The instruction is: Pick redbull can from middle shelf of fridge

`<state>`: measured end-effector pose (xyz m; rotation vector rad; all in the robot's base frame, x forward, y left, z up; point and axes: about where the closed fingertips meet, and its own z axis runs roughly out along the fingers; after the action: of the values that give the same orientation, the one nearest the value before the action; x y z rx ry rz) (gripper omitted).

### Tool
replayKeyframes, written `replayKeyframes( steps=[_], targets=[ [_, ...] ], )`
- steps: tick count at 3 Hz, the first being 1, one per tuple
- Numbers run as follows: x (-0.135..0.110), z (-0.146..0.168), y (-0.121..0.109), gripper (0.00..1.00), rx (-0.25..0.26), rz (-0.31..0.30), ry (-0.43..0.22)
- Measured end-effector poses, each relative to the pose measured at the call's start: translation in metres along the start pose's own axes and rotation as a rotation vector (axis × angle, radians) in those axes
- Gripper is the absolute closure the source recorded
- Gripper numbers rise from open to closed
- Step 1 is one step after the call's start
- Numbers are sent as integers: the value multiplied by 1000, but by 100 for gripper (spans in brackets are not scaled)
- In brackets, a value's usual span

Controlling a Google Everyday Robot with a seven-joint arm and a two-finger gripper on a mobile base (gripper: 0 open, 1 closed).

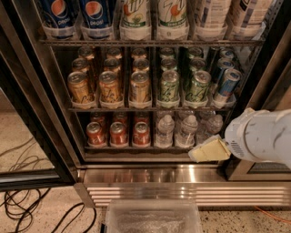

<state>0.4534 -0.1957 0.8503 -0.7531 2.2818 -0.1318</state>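
Observation:
The fridge (pixel 41 113) stands open with its racks of drinks facing me. On the middle shelf (pixel 136 108), the redbull can (pixel 227 85) stands at the front of the rightmost lane, slim and blue-silver, with more like it behind. Gold cans (pixel 109 86) fill the left lanes and green-silver cans (pixel 169 86) the centre ones. My gripper (pixel 208 151) is a cream wedge on a white arm, low at the right. It hangs in front of the bottom rack, below and slightly left of the redbull can, touching nothing.
Pepsi, 7up and other cans (pixel 172 13) fill the top rack. Red cans (pixel 118 134) and water bottles (pixel 164 132) sit on the bottom rack. A steel louvred base (pixel 150 186), a clear bin (pixel 153 218) below it, and black cables (pixel 27 205) on the floor at left.

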Motion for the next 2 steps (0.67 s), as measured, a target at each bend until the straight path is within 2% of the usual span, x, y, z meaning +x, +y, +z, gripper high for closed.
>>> replayKeyframes(
  steps=[1,2],
  targets=[
    [3,11,-6,0,38,14,-100],
    [-22,25,-31,0,56,74,-258]
  ],
)
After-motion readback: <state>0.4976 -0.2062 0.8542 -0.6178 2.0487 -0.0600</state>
